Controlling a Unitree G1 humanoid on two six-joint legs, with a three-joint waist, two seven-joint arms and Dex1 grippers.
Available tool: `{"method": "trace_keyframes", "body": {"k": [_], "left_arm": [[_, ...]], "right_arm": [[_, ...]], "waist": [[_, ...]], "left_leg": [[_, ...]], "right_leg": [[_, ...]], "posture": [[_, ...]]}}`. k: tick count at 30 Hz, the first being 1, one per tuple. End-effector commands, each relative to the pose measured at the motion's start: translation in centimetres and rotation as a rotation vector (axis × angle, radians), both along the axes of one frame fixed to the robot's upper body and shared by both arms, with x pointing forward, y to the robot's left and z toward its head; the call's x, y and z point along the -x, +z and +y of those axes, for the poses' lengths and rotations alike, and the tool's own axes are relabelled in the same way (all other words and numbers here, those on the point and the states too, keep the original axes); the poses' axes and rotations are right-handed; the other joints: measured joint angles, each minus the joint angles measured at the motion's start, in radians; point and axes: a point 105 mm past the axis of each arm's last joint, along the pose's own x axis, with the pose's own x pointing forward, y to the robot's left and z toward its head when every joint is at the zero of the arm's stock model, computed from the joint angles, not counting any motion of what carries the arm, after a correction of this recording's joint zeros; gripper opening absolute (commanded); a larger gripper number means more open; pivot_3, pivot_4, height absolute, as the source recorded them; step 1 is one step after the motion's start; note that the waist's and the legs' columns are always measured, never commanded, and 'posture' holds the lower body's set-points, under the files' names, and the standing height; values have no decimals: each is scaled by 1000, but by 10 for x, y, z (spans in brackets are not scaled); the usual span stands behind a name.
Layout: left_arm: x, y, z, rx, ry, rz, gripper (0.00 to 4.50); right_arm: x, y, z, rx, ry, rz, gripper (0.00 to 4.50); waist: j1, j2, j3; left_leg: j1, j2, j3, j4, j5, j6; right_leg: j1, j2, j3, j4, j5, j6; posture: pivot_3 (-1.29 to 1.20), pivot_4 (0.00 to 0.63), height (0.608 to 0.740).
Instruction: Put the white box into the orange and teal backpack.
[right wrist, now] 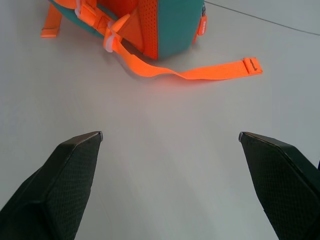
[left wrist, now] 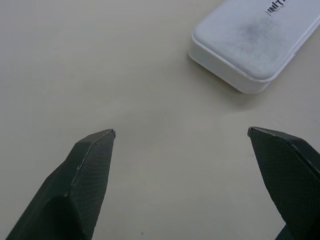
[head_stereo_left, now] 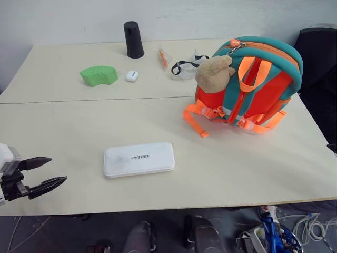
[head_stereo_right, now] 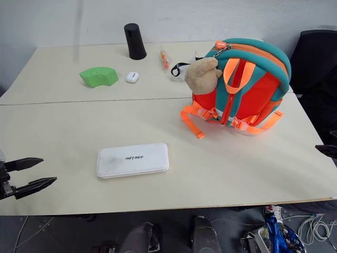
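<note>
Bare counter (head_stereo_left: 63, 132) all along the near edge, and the left claw (head_stereo_left: 51, 169) hangs spread wide at the near left corner with nothing between it and the white box (head_stereo_left: 139, 158), which lies flat near the near edge. Open surface runs on to the orange and teal backpack (head_stereo_left: 253, 87), upright toward the far right, its straps (right wrist: 200, 74) trailing loose across the top. The right claw (right wrist: 170, 137) gapes wide over clear surface near them. The far edge is crowded: black cup (head_stereo_left: 134, 39), green block (head_stereo_left: 98, 75), small white case (head_stereo_left: 131, 76).
</note>
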Motion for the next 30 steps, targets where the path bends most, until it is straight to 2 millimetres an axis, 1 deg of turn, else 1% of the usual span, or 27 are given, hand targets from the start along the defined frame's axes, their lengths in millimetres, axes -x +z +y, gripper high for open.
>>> {"method": "trace_keyframes", "body": {"k": [1, 11, 13, 15, 16, 17, 18, 21, 23, 26, 29, 30], "left_arm": [[-1, 9, -1, -13, -2, -32, 4470], [-8, 1, 6, -33, 23, -28, 4470], [-12, 1, 6, -45, 18, -36, 4470], [-18, 2, 5, -62, 11, -54, 4470], [-23, 0, 1, -71, -6, -56, 4470], [-28, -2, -4, -76, -27, -55, 4088], [-33, -5, -9, -87, -47, -53, 3905], [-50, -9, -27, -88, -116, -59, 2980], [-62, -13, -38, -101, -146, -62, 2363], [-72, -21, -48, -149, -187, -45, 1486], [-76, -29, -57, -194, -230, -24, 527], [-78, -33, -61, -195, -238, -19, 200]], "right_arm": [[-1, 10, 0, 15, 9, -46, 4488], [-5, 4, -2, 65, -17, -64, 4488], [-7, 4, 3, 71, 7, -69, 4488], [-9, 5, 13, 76, 51, -80, 4488], [-12, 3, 27, 73, 107, -81, 4488], [-13, 1, 41, 72, 165, -80, 4107], [-14, -3, 56, 74, 219, -76, 3888], [-17, -18, 101, 77, 362, -65, 2889], [-20, -30, 130, 79, 439, -60, 2221], [-24, -44, 169, 75, 536, -61, 1272], [-30, -55, 196, 65, 577, -70, 223], [-35, -62, 206, 72, 588, -79, 0]], "waist": [[1, 0, 0], [1, 0, 0], [2, 0, 0], [2, 0, 0], [2, 0, 0], [3, 0, 0], [3, -1, 0], [4, -1, 0], [6, -1, 0], [6, -1, -1], [4, -1, -1], [4, -2, -1]], "left_leg": [[0, 0, 1, 0, 0, 0], [0, 0, 1, 1, 2, -1], [0, 0, 1, 1, 2, -1], [0, 0, 2, 1, 2, -1], [0, 0, 2, 1, 2, -1], [0, 0, 2, 1, 2, -1], [0, 0, 2, 1, 3, -1], [0, 0, 1, 1, 4, -1], [1, -1, 1, 2, 5, -1], [0, -1, 1, 2, 5, -1], [0, -2, 3, 2, 6, -1], [0, -2, 3, 2, 6, -1]], "right_leg": [[-1, 0, 1, 1, 0, 0], [-2, 0, 1, 4, 0, 0], [-2, 0, 2, 4, 0, 0], [-2, 0, 1, 4, 0, 0], [-2, 0, 1, 5, 0, 0], [-2, 1, 1, 5, 0, 0], [-2, 1, 1, 5, 0, 0], [-2, 1, 1, 7, 1, 1], [-2, 1, 1, 8, 1, 1], [-2, 1, 1, 10, 1, 1], [-3, 1, 1, 11, 1, 1], [-4, 1, 0, 11, 1, 1]], "posture": [[0, 150, 740], [0, 150, 740], [0, 150, 740], [0, 150, 740], [0, 150, 740], [0, 150, 740], [0, 150, 740], [0, 150, 740], [0, 150, 740], [0, 150, 740], [0, 150, 740], [0, 150, 740]]}}
